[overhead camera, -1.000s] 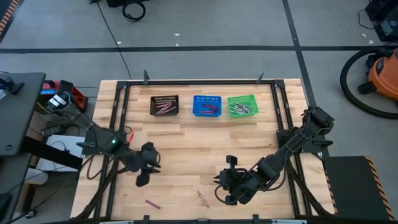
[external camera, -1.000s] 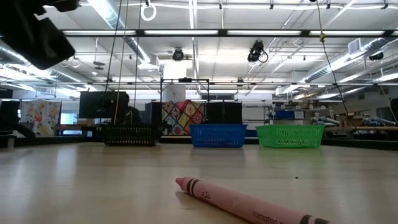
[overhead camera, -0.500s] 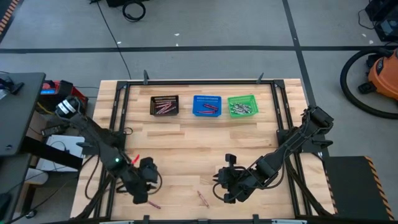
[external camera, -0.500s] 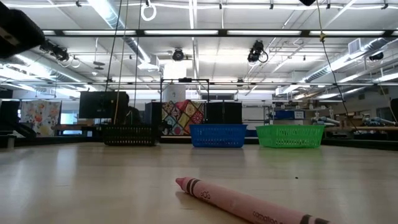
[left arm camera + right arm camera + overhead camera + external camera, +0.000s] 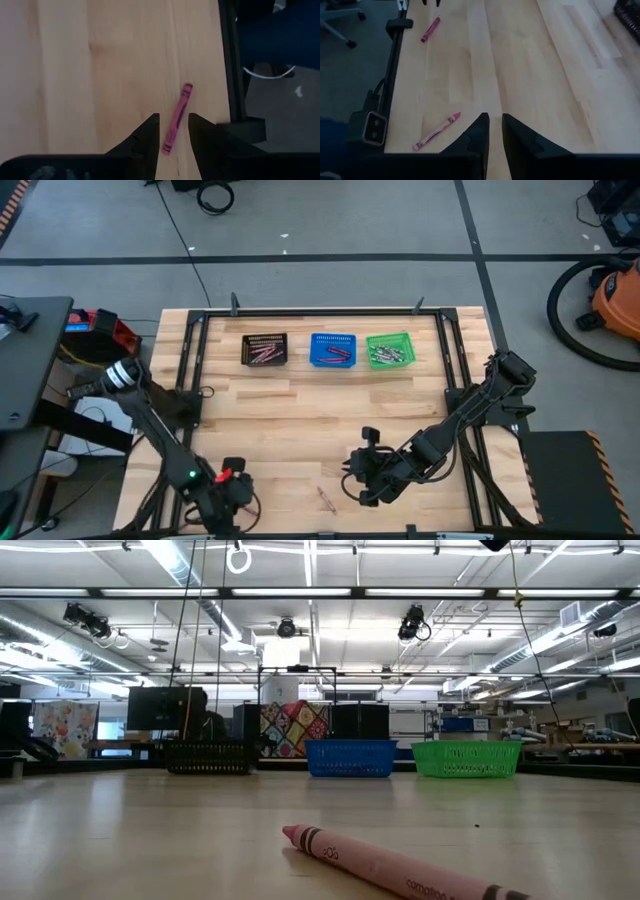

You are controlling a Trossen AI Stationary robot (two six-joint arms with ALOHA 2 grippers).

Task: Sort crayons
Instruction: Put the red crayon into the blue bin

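Note:
A magenta crayon point(image 5: 177, 119) lies flat on the wooden table near its near edge. My left gripper point(image 5: 174, 127) hovers over it, open, one fingertip on either side of the crayon's nearer end; I see no touch. In the high view my left gripper point(image 5: 237, 498) covers that crayon. A pink crayon point(image 5: 325, 498) lies flat on the table to its right, large in the low view's foreground point(image 5: 400, 865). My right gripper point(image 5: 495, 125) stands beside the pink crayon point(image 5: 437, 131), with a narrow bare gap between its fingers.
Three mesh baskets stand in a row at the table's far side: black point(image 5: 265, 349), blue point(image 5: 333, 349) and green point(image 5: 390, 349), each with crayons inside. A black frame rail point(image 5: 227, 60) runs along the table's edge close to the magenta crayon. Bare wood lies between baskets and grippers.
My left gripper has swung from the table's left middle toward the near edge, sinking a little and tipping further down, until it stands over the magenta crayon. It has left the low view. Both crayons lie where they were.

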